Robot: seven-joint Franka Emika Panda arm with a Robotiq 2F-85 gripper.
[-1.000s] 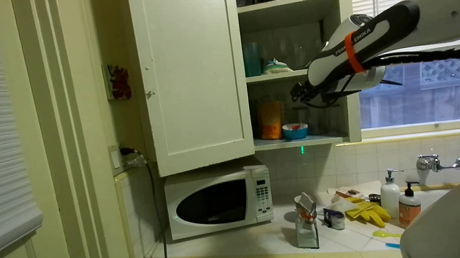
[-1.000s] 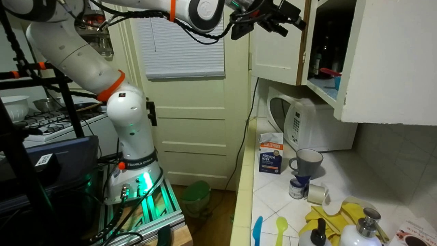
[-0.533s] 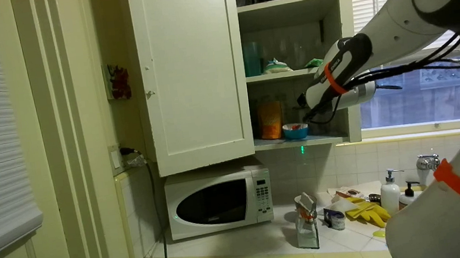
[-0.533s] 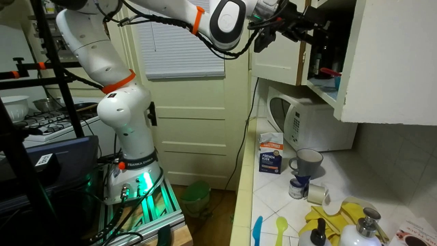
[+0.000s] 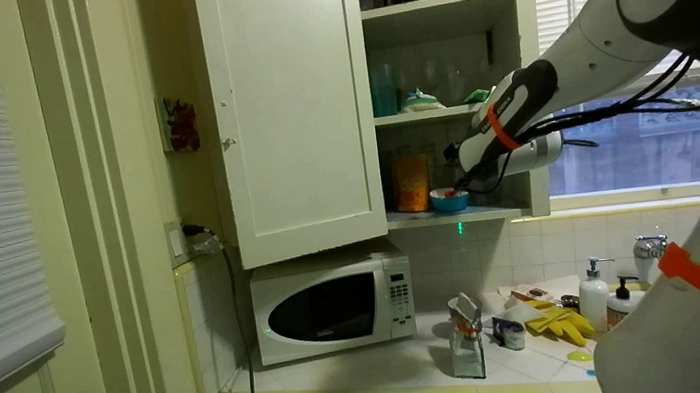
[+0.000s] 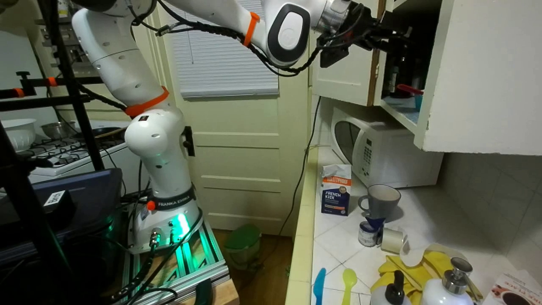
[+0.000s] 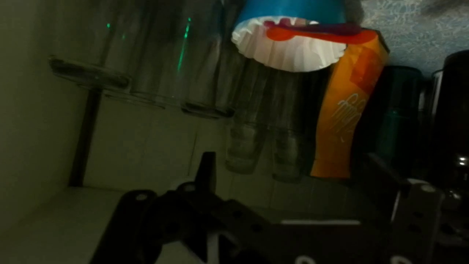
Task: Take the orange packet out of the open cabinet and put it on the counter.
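Note:
The orange packet stands upright on the lowest shelf of the open cabinet, beside a blue bowl. It also shows in the wrist view, leaning in the tilted picture; in an exterior view it is hidden. My gripper is open, its fingers wide apart and empty. In the wrist view the packet lies beyond the fingertips, nearer the right one. In an exterior view the gripper reaches into the cabinet opening. The counter runs below.
The blue bowl holds red spoons and sits right by the packet. Clear glasses and dark bottles flank it. On the counter are the microwave, a coffee bag, a mug and yellow gloves.
The arm has moved forward and lower, carrying the gripper from outside the cabinet into its opening, mostly in the first half second. The packet and bowl have not moved.

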